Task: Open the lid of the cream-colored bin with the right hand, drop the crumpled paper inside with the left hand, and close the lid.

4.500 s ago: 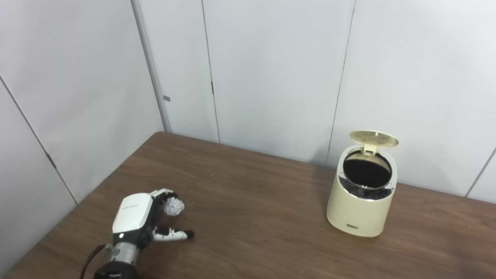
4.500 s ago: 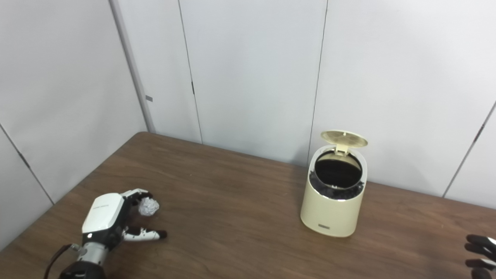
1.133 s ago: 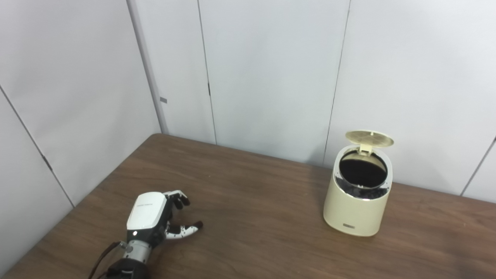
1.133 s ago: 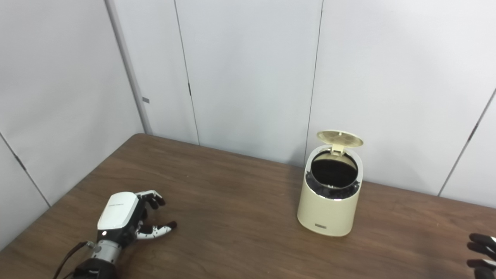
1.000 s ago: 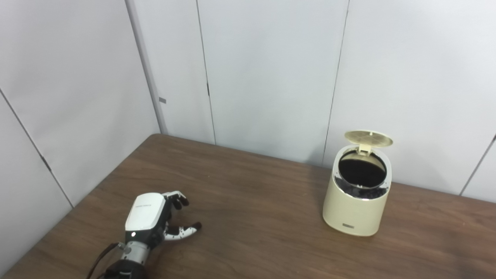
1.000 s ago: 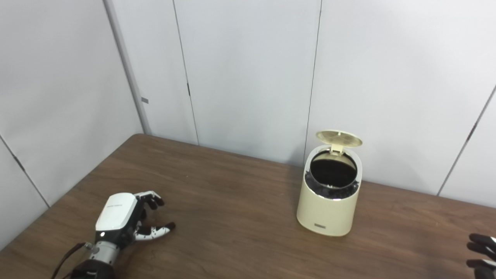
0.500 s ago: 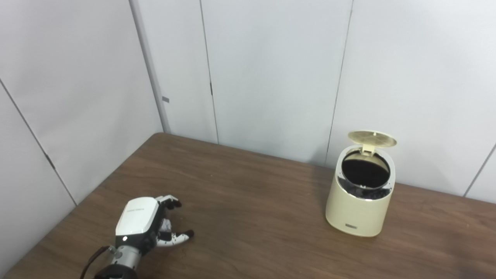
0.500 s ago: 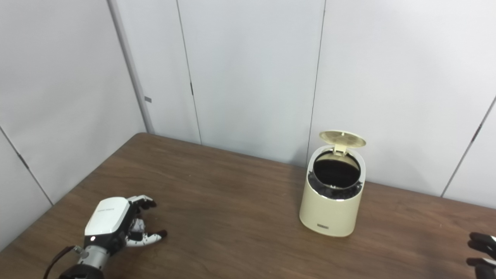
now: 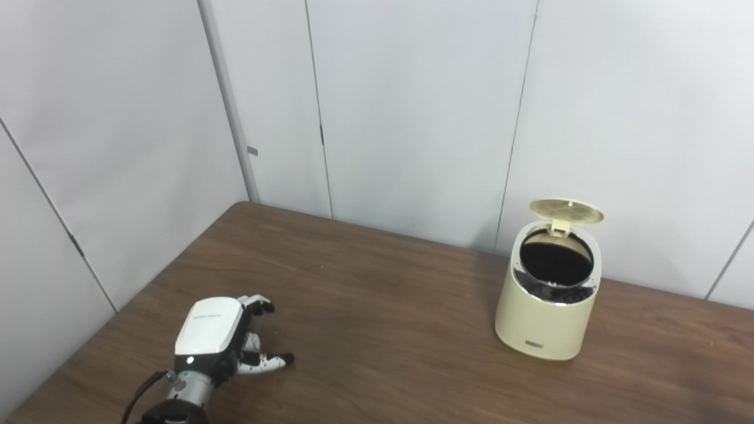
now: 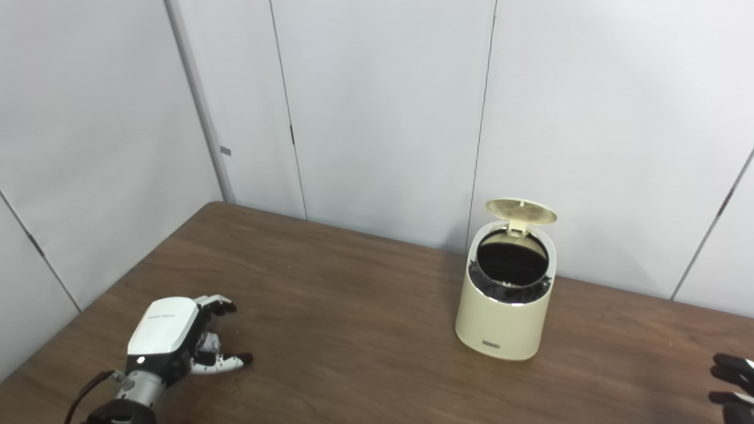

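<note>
The left hand (image 9: 215,338) rests low on the brown worktop (image 9: 377,330) at about 8 o'clock, its fingers (image 10: 219,305) curled around the crumpled paper (image 10: 208,341). The cream-colored bin (image 9: 548,306) stands at 3 o'clock, well apart, its lid (image 9: 566,211) raised. Only dark fingertips of the right hand (image 10: 730,386) show at the 4 o'clock edge; whether they are apart or together cannot be told.
</note>
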Robot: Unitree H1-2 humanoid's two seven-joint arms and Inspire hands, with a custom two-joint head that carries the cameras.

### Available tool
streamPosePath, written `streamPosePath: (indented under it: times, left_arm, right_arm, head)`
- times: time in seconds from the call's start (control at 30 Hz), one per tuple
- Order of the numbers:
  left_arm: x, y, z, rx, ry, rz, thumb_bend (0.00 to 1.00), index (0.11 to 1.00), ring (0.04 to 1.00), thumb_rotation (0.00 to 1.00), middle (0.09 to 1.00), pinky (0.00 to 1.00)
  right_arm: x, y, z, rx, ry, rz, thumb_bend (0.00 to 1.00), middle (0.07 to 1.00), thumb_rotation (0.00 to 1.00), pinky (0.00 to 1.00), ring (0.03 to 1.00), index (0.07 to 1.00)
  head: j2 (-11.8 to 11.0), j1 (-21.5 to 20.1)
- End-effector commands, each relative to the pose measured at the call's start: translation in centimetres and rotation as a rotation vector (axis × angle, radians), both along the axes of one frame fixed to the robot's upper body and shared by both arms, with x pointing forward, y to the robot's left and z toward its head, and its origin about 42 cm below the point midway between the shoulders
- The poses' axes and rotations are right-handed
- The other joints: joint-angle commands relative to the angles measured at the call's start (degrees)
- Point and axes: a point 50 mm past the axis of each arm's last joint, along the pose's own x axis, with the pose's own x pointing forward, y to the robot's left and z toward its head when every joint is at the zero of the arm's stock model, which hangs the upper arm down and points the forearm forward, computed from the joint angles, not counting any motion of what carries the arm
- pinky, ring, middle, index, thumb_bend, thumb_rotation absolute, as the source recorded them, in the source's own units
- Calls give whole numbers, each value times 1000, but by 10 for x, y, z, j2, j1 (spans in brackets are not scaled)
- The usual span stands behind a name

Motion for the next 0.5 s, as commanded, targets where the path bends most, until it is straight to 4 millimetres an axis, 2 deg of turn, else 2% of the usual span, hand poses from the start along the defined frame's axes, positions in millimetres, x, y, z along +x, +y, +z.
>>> streamPosePath:
  times: [0.0, 0.23, 0.47]
  left_arm:
    - [0, 9, 18, 83, -52, -19, 1000, 687, 635, 371, 681, 537]
    - [-8, 18, 7, 100, -12, -5, 1000, 633, 570, 394, 614, 482]
    - [-16, 21, -1, 84, 47, 24, 1000, 643, 593, 360, 635, 501]
  right_arm:
    - [5, 2, 17, -7, -85, 21, 442, 709, 778, 540, 687, 673]
    - [5, 1, 17, -1, -80, 23, 437, 712, 766, 536, 688, 673]
    - [4, -3, 18, -8, -80, 29, 432, 717, 771, 551, 699, 677]
  head:
    - [1, 0]
    - [3, 2]
    - [6, 4]
